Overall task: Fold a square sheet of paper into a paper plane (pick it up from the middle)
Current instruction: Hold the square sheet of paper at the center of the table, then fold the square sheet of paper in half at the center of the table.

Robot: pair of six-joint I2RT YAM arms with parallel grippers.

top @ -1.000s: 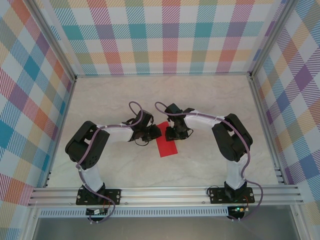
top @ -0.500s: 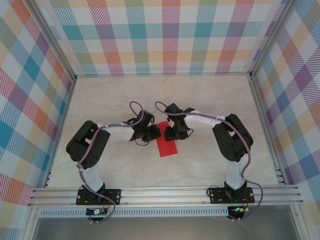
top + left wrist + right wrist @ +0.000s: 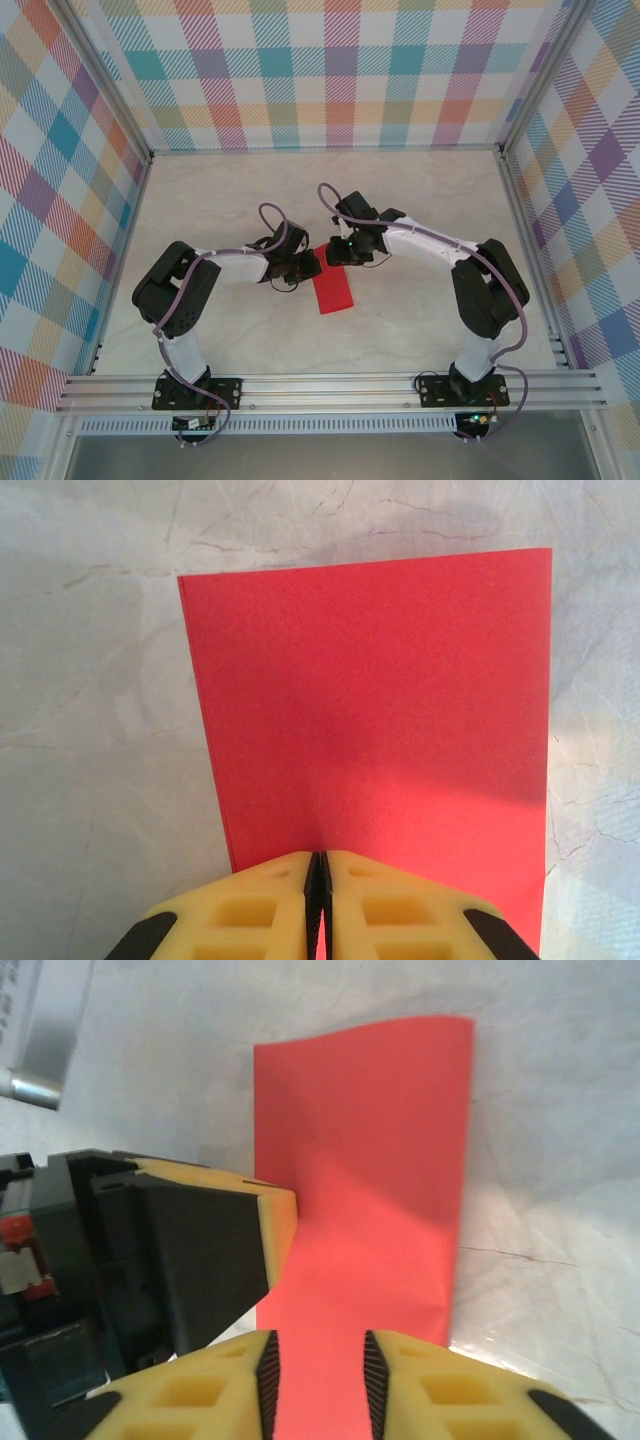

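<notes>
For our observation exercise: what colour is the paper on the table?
The paper is plain bright red; the left wrist view shows it best.

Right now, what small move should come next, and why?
Probably close the right gripper on the red paper: its jaws stand apart with the paper showing between them, while the shut left gripper rests at its edge.

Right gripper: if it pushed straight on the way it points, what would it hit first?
Probably the red paper, which lies straight ahead between the right gripper's parted fingers, on the table; depth is unclear. The left gripper sits just beside that line.
</notes>
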